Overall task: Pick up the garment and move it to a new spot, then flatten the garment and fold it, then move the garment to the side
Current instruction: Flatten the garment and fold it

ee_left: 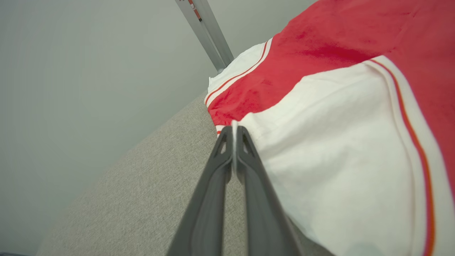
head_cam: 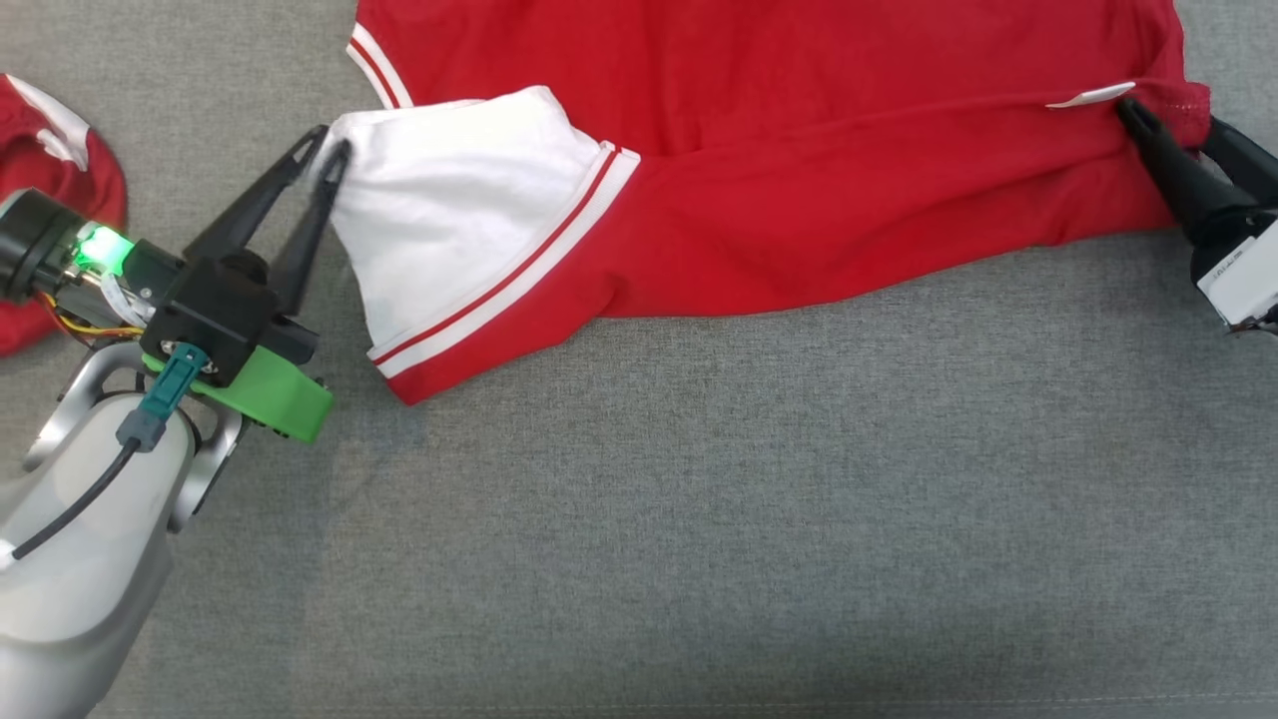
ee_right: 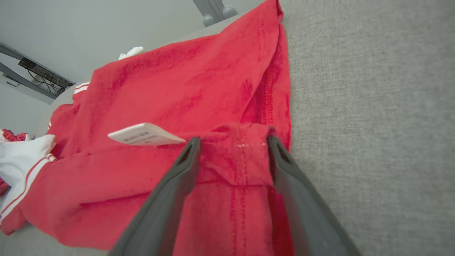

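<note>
The garment is soft matt cloth, finely knitted, with a smooth white label. The surface is covered in rough grey woven fabric. The left gripper is matt dark plastic on a smooth pale forearm.

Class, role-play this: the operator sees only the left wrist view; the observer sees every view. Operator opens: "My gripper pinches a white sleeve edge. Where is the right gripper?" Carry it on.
Observer: The right gripper is at the garment's stitched red hem, at the end opposite yours, jaws wide open.
Operator: Anything beside it?
Observer: A white label sticks out of the seam next to its fingertips.
Operator: What else lies on the grey surface?
Observer: A second red-and-white cloth, left of your left gripper in the head view.
</note>
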Motion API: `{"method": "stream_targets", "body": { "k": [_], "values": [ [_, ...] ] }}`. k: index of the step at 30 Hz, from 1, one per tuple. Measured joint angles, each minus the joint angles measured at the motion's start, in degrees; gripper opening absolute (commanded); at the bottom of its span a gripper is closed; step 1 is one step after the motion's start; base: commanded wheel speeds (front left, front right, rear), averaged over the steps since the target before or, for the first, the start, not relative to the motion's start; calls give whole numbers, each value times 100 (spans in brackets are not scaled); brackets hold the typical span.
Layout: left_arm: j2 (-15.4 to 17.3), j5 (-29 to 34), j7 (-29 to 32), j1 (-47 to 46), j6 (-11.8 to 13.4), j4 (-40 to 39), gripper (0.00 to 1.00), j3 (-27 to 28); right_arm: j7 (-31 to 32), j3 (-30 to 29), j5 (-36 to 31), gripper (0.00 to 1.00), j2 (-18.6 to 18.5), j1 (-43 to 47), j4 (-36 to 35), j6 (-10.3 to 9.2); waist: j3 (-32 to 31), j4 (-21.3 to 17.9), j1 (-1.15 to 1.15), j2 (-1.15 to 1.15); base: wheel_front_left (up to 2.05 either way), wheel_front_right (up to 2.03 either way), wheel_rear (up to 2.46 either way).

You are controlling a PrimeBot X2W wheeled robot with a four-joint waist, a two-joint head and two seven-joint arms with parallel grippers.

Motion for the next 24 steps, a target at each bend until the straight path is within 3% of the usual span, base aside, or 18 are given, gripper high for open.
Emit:
{"method": "stream_targets", "body": {
  "k": [7, 12, 16, 20, 24],
  "values": [
    [-70, -183, -22, 332, 219, 12, 100, 143, -456, 224, -111, 100, -423, 238, -211, 0, -298, -41, 0, 0, 0, 0, 0],
    [-171, -693, 0, 1090, 474, -293, 100, 300, -643, 401, -231, 100, -687, 451, -289, 0, -588, -106, 0, 0, 0, 0, 0],
    [-454, -1303, 145, 1768, 666, -531, 100, 443, -812, 455, -431, 100, -792, 547, -172, 0, -842, -160, 0, 0, 0, 0, 0],
    [-743, -1906, 244, 2285, 798, -448, 100, 578, -917, 333, -681, 100, -661, 677, -42, 0, -1077, -208, 0, 0, 0, 0, 0],
    [-1036, -2250, 337, 2457, 913, -210, 100, 656, -943, -227, -949, 100, -192, 870, -3, 0, -1241, -275, 0, 0, 0, 0, 0]
  ]
}}
